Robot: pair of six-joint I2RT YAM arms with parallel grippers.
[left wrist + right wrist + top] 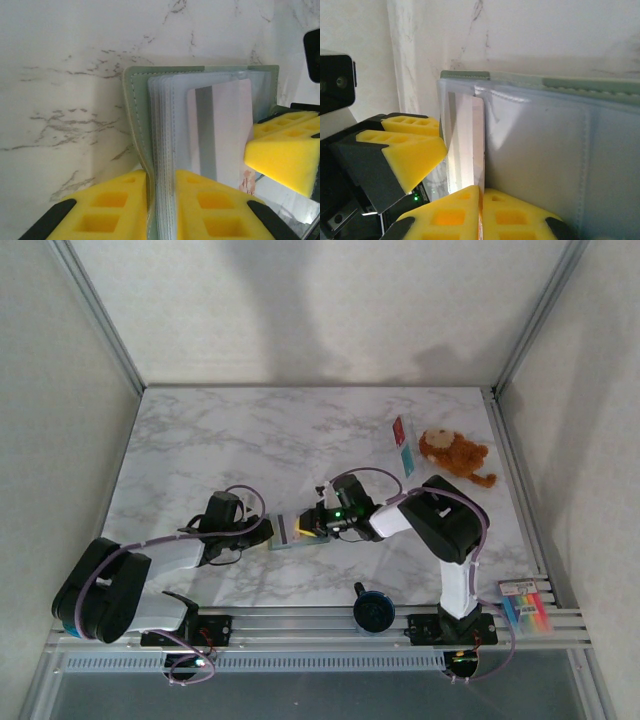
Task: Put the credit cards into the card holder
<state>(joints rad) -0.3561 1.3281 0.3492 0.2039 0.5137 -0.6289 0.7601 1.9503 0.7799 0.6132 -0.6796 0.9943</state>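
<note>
Both claws clenched, meeting just toward 6 o'clock of the marble table's point(200, 440) centre.

Left claw point(160, 181): yellow foam fingers point(107, 202) pinched on the card holder point(134, 115) at the bound edge, where the grey-green cover and the stack of clear sleeves meet. Holder lies opened on the marble, at 3 o'clock of the left claw in the top view.

Right claw point(481, 196): grasping a pale card point(465, 135) by its near edge. Card is whitish-pink with a grey stripe down its length. Its far end lies in among the clear sleeves. Inside a pocket or merely resting on one, cannot tell. In the top view this claw meets the holder from 3 o'clock. Fingertips of the two claws are near each other but apart.

Loose on the table, well apart toward 2 o'clock of the holder: red card point(399, 430), and just at its 6 o'clock a teal-banded card point(407, 462). Brown plush toy point(455, 453) sits just beside both, at 3 o'clock.

Near edge: dark round object point(373, 610) between the arm bases. Striped multicolour pack point(527, 602) in the 5 o'clock corner.
</note>
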